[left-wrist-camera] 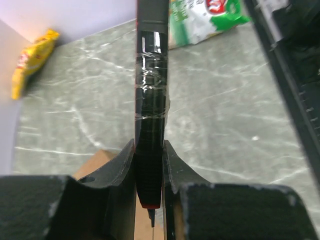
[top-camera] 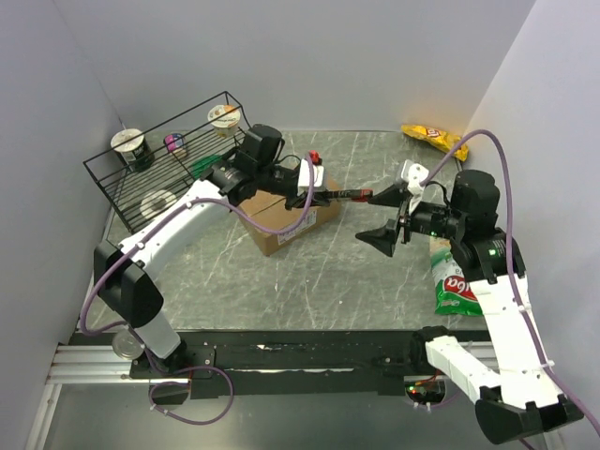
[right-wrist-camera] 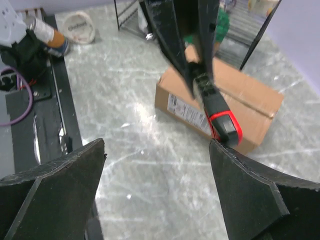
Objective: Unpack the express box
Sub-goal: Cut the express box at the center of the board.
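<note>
The brown express box [top-camera: 279, 228] lies closed on the marble table, its white label on the side [right-wrist-camera: 186, 107]. My left gripper [top-camera: 306, 199] hovers over the box's right end, shut on a black and red knife [top-camera: 343, 195]. In the left wrist view the fingers [left-wrist-camera: 119, 165] clamp the knife's handle [left-wrist-camera: 150, 125], a thin blade tip pokes out below, and a corner of the box [left-wrist-camera: 97, 161] shows underneath. My right gripper [top-camera: 371, 217] stands open just right of the knife's free end [right-wrist-camera: 223, 120], with nothing between its jaws [right-wrist-camera: 157, 147].
A black wire rack [top-camera: 159, 161] with cups and small items stands at the back left. A yellow snack bag [top-camera: 433, 138] lies at the back right. A green chip bag [top-camera: 455, 281] lies under my right arm. A can [top-camera: 125, 343] sits by the left base.
</note>
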`<state>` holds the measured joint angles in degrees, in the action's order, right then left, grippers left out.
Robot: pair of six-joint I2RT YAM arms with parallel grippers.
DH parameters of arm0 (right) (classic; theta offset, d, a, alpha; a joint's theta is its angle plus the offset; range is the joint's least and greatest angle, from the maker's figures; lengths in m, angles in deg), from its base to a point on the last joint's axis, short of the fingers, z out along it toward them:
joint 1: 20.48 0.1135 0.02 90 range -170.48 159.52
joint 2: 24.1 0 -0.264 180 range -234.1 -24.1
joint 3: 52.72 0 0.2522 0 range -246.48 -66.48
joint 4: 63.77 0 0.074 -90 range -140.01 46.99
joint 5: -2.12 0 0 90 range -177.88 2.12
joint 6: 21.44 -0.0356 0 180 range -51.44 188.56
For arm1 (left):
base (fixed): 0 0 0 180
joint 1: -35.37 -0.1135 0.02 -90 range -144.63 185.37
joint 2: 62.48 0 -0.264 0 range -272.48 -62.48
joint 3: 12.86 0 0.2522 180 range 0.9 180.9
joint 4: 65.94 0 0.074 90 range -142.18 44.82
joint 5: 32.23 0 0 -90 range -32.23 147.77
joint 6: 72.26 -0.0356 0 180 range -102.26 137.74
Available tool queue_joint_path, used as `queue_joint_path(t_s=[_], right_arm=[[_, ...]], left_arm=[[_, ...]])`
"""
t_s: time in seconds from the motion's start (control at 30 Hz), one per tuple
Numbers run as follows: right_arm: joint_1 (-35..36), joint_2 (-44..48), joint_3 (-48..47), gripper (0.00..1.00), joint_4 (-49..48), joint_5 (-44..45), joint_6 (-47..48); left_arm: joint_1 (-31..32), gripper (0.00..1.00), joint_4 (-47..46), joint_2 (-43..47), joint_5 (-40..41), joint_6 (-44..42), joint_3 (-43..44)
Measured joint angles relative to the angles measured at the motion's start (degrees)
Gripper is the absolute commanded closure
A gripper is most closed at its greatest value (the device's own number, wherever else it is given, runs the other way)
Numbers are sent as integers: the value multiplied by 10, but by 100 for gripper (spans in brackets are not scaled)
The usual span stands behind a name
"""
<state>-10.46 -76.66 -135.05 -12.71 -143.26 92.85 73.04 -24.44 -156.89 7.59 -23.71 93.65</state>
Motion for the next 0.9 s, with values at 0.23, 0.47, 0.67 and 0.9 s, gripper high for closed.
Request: queue_joint_path(t_s=[0.23,0.47,0.67,0.9], right_arm=[[11,-47,31,17,-99,6,-41],[15,-87,30,19,-131,16,-59],[26,-141,-37,19,-84,36,-55],[29,-151,-36,8,-116,65,-63]], left_arm=[[-31,99,18,-5,-23,71,2],[-48,99,2,-11,-20,130,-15],[-57,99,-33,-5,-6,173,-34],[-70,99,-43,6,-55,198,-35]])
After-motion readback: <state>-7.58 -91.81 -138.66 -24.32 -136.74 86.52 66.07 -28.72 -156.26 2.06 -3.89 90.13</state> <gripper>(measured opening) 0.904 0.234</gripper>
